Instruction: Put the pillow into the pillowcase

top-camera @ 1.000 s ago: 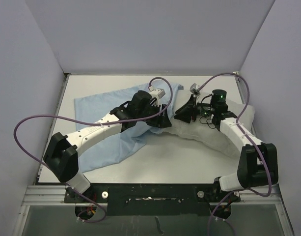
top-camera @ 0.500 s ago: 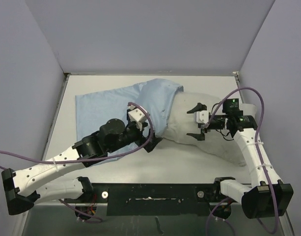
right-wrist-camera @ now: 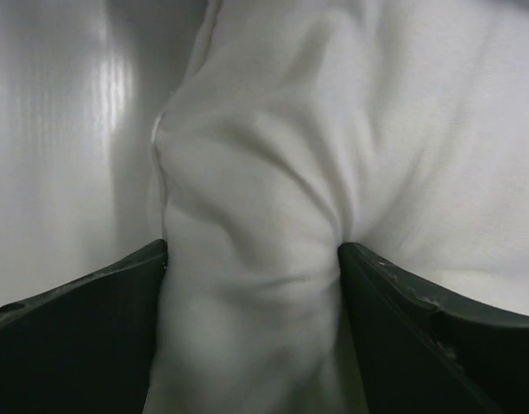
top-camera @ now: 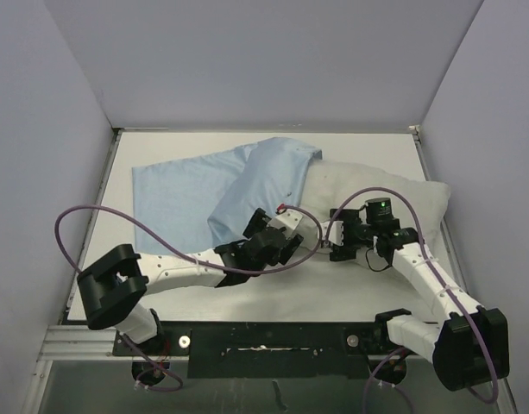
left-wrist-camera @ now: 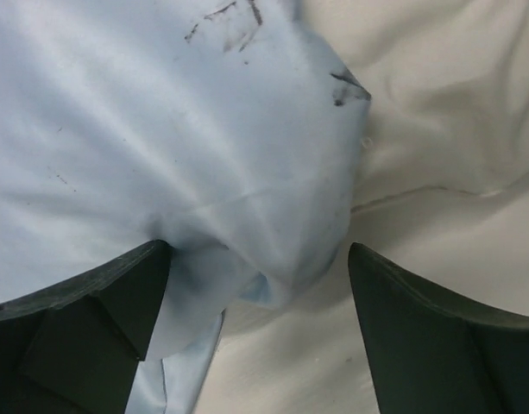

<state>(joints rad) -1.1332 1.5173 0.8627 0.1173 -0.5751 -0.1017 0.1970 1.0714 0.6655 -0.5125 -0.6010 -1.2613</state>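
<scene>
- Plump off-white rectangular fabric pillow: lies on the white table at the right, with its left end tucked inside the pillowcase.
- Thin light-blue wrinkled fabric pillowcase: spread at the left; its mouth bulges over the pillow's end.
- Left end effector: at the pillowcase's near edge, fingers spread wide and open. In the wrist view a blue fold touches one finger only.
- Right end effector: at the pillow's near edge. In the wrist view its wide-set fingers stand open around a ridge of pillow.
</scene>
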